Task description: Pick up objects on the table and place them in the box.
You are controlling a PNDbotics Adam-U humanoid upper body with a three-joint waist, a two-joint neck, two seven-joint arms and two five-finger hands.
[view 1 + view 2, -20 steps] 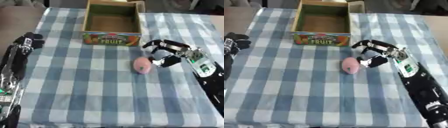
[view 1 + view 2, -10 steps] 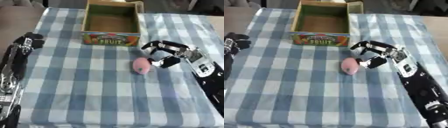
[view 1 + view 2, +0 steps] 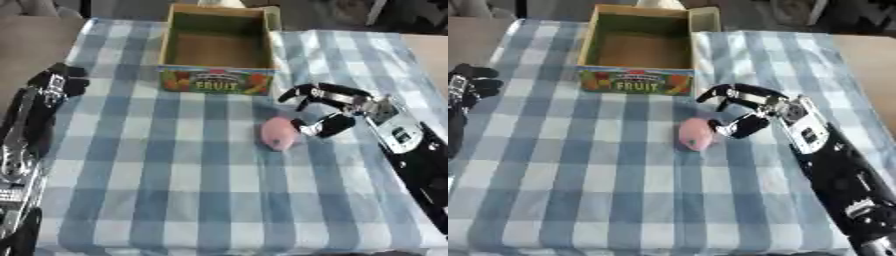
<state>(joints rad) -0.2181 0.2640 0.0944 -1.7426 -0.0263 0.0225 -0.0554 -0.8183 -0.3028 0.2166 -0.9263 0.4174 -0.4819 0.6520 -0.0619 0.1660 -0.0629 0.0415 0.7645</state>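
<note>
The right hand (image 3: 745, 111) is hovering with fingers spread wide, holding nothing, just right of the pink object (image 3: 696, 134) that is lying mid-tabletop (image 3: 605, 190). Beyond both, the empty fruit box (image 3: 636, 50) is sitting. The left hand (image 3: 59, 82) is resting curled at the left edge.

Homely dining setup: blue-checked tablecloth (image 3: 175, 170) over a table, printed fruit box (image 3: 219, 47) at upper centre.

Right robot hand (image 3: 325, 107) open, fingers spread
</note>
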